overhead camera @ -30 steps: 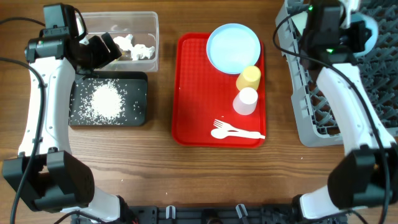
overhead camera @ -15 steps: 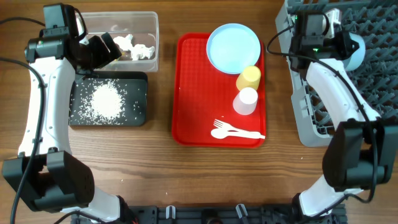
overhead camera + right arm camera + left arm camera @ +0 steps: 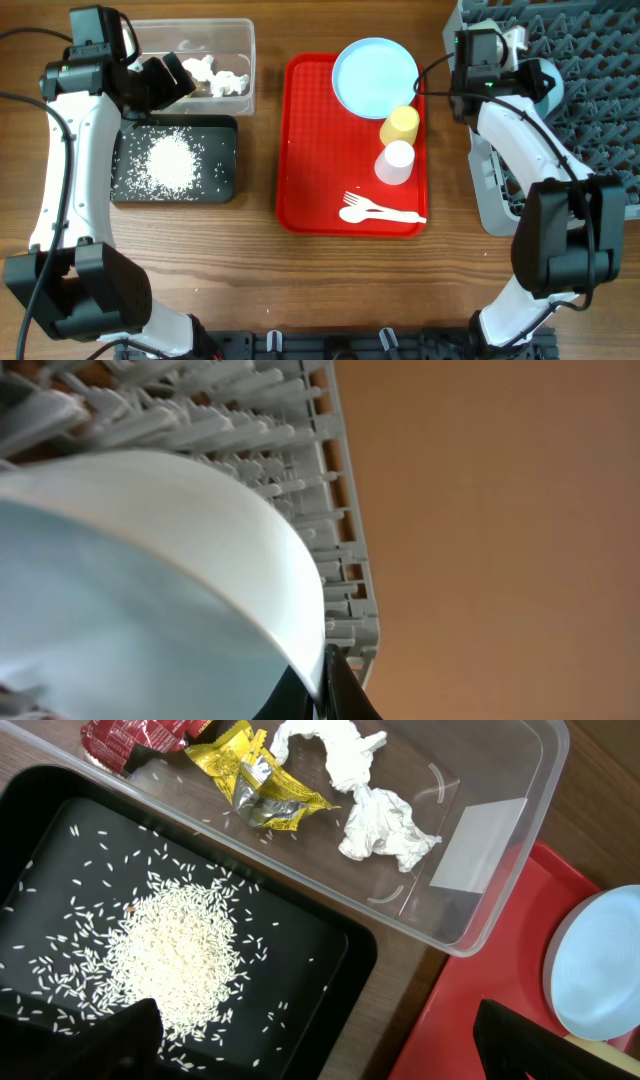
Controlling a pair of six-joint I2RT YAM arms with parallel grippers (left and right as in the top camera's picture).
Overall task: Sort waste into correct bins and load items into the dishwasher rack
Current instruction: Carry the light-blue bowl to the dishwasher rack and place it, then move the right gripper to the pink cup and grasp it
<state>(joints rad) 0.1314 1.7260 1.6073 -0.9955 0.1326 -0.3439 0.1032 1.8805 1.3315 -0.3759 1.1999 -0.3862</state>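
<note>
My left gripper [image 3: 168,80] [image 3: 320,1045] is open and empty, hovering over the near edge of the clear tub [image 3: 246,60] [image 3: 500,870]. The tub holds red [image 3: 130,732] and yellow [image 3: 255,785] wrappers and white tissue [image 3: 215,75] [image 3: 380,820]. The rice heap [image 3: 170,163] [image 3: 175,955] lies in the black tray [image 3: 226,140] [image 3: 340,950]. My right gripper [image 3: 520,68] [image 3: 325,685] is shut on the rim of a pale blue bowl [image 3: 546,84] [image 3: 130,580] over the left part of the grey rack [image 3: 600,120] [image 3: 250,400]. I see another bowl on the red tray.
The red tray [image 3: 320,150] in the middle carries the pale blue bowl [image 3: 375,77] [image 3: 600,970], the yellow cup [image 3: 400,125], the white cup [image 3: 394,162] and the white fork and spoon [image 3: 380,212]. Bare wooden table lies in front of the trays.
My right wrist has swung left along the rack's back edge, carrying the bowl left and a little nearer. The left arm has not moved.
</note>
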